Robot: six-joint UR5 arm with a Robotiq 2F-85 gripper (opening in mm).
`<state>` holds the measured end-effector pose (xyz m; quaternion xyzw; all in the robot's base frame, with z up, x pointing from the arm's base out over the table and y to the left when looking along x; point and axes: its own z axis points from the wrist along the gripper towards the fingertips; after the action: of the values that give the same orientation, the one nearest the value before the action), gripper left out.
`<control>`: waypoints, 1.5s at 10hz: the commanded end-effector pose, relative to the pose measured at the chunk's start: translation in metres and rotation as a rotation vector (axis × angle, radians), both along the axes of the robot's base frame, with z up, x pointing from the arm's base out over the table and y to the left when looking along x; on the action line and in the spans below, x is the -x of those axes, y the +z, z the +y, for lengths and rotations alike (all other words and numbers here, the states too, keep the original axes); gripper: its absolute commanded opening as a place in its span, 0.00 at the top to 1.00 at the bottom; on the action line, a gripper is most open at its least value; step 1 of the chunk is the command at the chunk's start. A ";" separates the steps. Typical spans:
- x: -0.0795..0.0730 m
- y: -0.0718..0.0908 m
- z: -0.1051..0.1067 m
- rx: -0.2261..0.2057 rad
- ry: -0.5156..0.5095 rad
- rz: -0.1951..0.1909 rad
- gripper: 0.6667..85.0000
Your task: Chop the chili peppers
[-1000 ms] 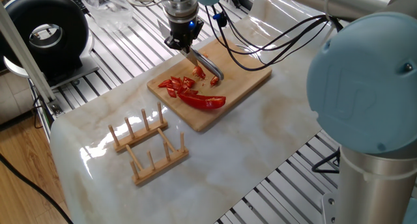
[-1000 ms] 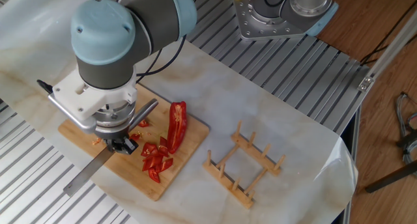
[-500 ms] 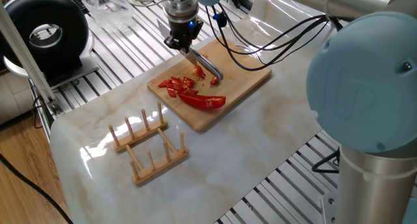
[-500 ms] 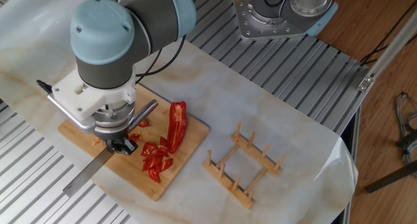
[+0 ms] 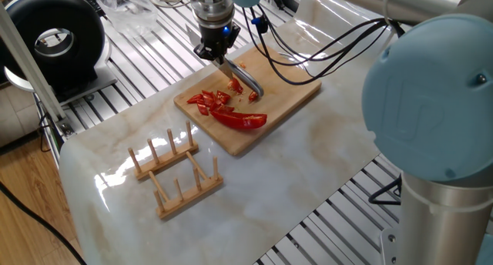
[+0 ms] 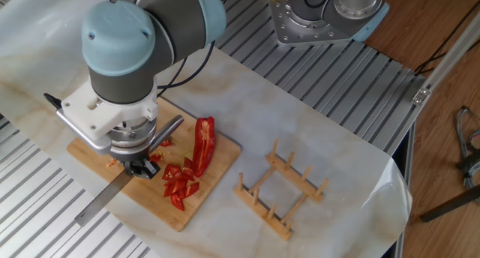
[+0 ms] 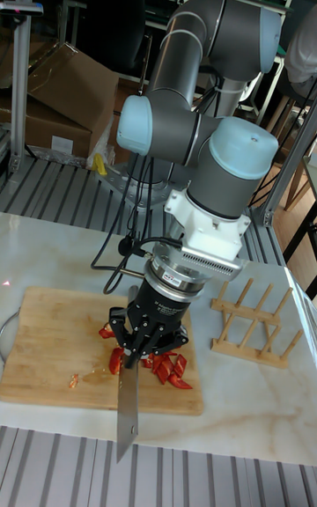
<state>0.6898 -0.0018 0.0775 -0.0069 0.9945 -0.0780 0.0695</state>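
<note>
Gripping a knife point(image 7: 129, 401) by its blade, near the handle, the claw point(image 7: 145, 341) is closed on it above the wooden cutting board point(image 6: 97, 157), with the flat steel blade running out past the board's edge in the other fixed view. In one fixed view the claw point(image 5: 213, 51) sits over the far side of the board point(image 5: 286, 95), and the knife point(image 5: 245, 78) slants down toward the board surface.

The chili peppers point(image 5: 231, 109) lie on the board. One long glossy red half point(image 6: 203, 142) lies whole near the board edge that faces the rack. Just beside it is a cluster of cut red pieces point(image 6: 180, 184). A few smaller red bits point(image 7: 75, 378) are scattered on the board apart from the cluster.

A wooden peg rack point(image 6: 281, 190) rests on the marble-patterned counter point(image 6: 315, 130), well apart from the board. In one fixed view the rack point(image 5: 174, 171) sits on the near side of the counter point(image 5: 308, 165).

Whether the blade edge touches the board cannot be determined.
</note>
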 end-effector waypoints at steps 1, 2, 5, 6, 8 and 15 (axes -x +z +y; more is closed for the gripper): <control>0.002 0.000 0.000 -0.007 -0.008 0.004 0.99; 0.002 0.000 0.000 -0.007 -0.008 0.004 0.99; 0.003 -0.005 -0.001 -0.009 -0.004 0.001 0.99; 0.004 -0.007 -0.003 -0.006 -0.003 0.000 0.99; 0.005 -0.010 -0.004 -0.004 -0.002 -0.001 0.99; 0.004 -0.019 -0.004 -0.010 0.004 -0.014 0.99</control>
<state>0.6855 -0.0071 0.0622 -0.0094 0.9940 -0.0801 0.0733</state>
